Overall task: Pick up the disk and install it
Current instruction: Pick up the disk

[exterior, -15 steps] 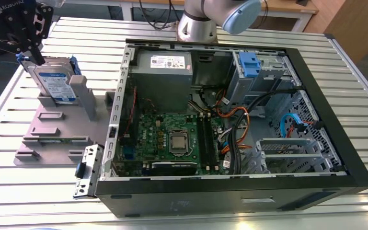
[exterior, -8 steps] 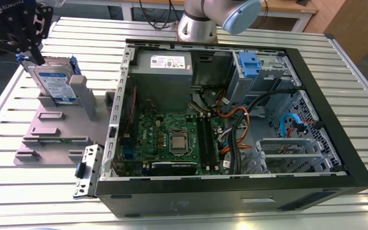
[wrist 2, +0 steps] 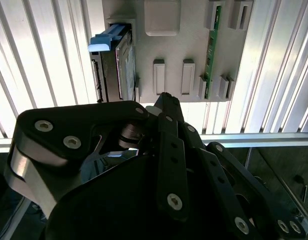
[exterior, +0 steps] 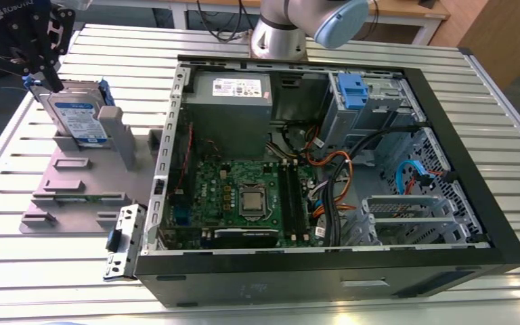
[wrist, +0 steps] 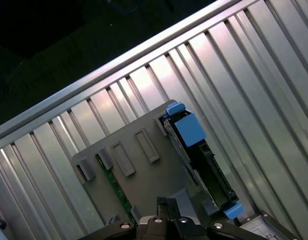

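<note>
The disk stands on edge in a slot of the grey holder plate, at the exterior view's left, beside the open computer case. Its white-and-blue label faces the camera and blue rails frame it. Both wrist views show it edge-on from above, the first with the disk between two blue rail ends, the second with one blue rail end. My black gripper hangs just over the disk's top edge. In the wrist views the gripper sits above the holder plate, a little to the side of the disk.
The open computer case lies on the slatted metal table, with a motherboard, cables and a drive cage with a blue clip inside. A green memory stick stands in the holder. A metal bracket leans at the case's front corner.
</note>
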`<state>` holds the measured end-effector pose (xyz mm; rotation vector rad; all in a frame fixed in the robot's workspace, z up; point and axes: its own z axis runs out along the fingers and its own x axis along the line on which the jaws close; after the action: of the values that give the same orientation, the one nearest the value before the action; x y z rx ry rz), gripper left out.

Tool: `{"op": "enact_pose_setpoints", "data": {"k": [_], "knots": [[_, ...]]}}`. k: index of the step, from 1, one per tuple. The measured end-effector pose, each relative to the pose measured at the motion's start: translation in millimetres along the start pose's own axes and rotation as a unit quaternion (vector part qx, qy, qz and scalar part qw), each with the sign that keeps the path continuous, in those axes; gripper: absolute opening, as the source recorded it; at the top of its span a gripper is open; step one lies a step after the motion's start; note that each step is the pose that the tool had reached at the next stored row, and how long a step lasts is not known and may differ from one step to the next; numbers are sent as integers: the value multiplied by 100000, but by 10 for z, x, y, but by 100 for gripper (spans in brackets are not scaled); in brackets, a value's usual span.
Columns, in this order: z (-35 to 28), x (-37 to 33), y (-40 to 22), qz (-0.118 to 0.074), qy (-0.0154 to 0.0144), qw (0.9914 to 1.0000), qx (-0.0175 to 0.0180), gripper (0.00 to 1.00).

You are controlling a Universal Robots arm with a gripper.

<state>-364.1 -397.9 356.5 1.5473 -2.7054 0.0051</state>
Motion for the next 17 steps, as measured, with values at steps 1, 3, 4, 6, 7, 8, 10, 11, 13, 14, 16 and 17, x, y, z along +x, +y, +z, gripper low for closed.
{"op": "enact_pose_setpoints", "data": {"k": [1, 3, 4, 6, 7, 8, 10, 11, 13, 14, 16, 17], "knots": [[0, 0, 0, -31, 2, 100000, 1, 11], [0, 0, 0, -82, 3, 100000, 5, 11], [0, 0, 0, -111, 2, 100000, 3, 11], [0, 0, 0, -177, 3, 100000, 6, 11], [0, 0, 0, -208, 4, 100000, 5, 11], [0, 0, 0, -240, 7, 100000, 8, 11], [0, 0, 0, -295, 7, 100000, 7, 11], [0, 0, 0, -324, 9, 99999, 10, 11], [0, 0, 0, -378, 7, 99999, 11, 11], [0, 0, 0, -402, 9, 99999, 11, 11], [0, 0, 0, -452, 9, 99999, 14, 11], [0, 0, 0, -478, 11, 99999, 14, 11]]}}
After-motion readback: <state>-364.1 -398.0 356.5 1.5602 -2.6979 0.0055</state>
